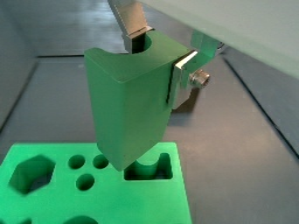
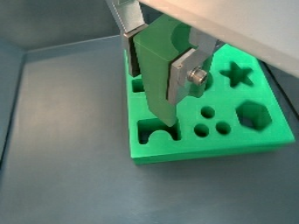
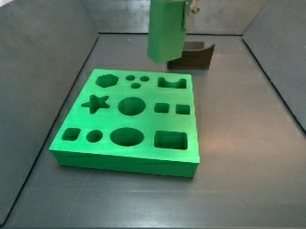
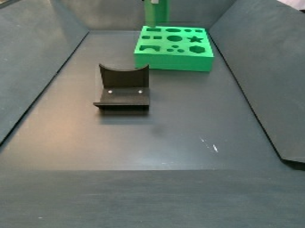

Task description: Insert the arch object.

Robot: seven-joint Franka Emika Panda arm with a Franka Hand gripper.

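My gripper (image 1: 162,59) is shut on a tall green piece (image 1: 128,105) with a half-round groove down one face; this is the arch object. The silver fingers (image 2: 184,80) clamp its upper end from two sides, and it hangs upright. Its lower end is just over the arch-shaped hole (image 1: 149,166) at the edge of the green board (image 1: 47,201). A wrist view shows the same piece (image 2: 152,74), hole (image 2: 156,134) and board (image 2: 263,131). In one side view the piece (image 3: 165,31) (image 4: 155,12) stands over the board's far side (image 3: 120,156) (image 4: 197,58), in the other over its near side.
The dark fixture (image 3: 194,56) (image 4: 123,89) stands on the grey floor beside the board, apart from it. The board has several other shaped holes, such as a star (image 3: 98,103) and a hexagon (image 2: 253,115). Grey walls enclose the floor.
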